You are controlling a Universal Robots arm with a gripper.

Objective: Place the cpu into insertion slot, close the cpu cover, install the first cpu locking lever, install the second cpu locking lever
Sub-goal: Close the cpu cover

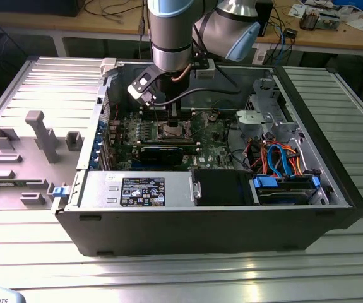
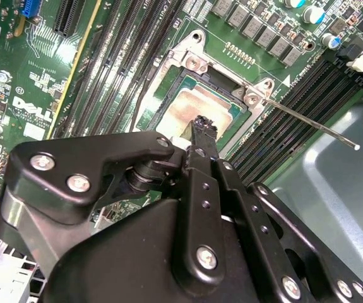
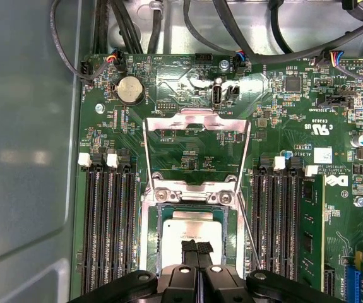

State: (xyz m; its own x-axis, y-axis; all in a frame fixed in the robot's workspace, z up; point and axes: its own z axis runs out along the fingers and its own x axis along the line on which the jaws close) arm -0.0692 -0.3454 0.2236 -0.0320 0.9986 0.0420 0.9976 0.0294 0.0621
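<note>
The cpu (image 3: 190, 228) lies flat in the insertion slot (image 3: 148, 222) on the green motherboard, its silver-grey top (image 2: 194, 106) showing in both wrist views. My gripper (image 3: 197, 247) is right over the chip, fingertips (image 2: 204, 124) shut together at its top face with nothing between them. The cpu cover (image 3: 197, 122) stands swung open behind the slot, a thin silvery frame with a window. One thin locking lever (image 2: 307, 124) sticks out free beside the slot. In the exterior view my gripper (image 1: 173, 118) reaches down into the open computer case above the slot (image 1: 172, 131).
Black memory slots (image 3: 108, 233) flank the socket on both sides (image 3: 276, 221). Cables (image 3: 130, 25) run along the board's edge. The case holds a power supply (image 1: 140, 189) and a drive bay with blue and orange cables (image 1: 282, 161). Grey fixtures (image 1: 39, 136) stand at the exterior view's left.
</note>
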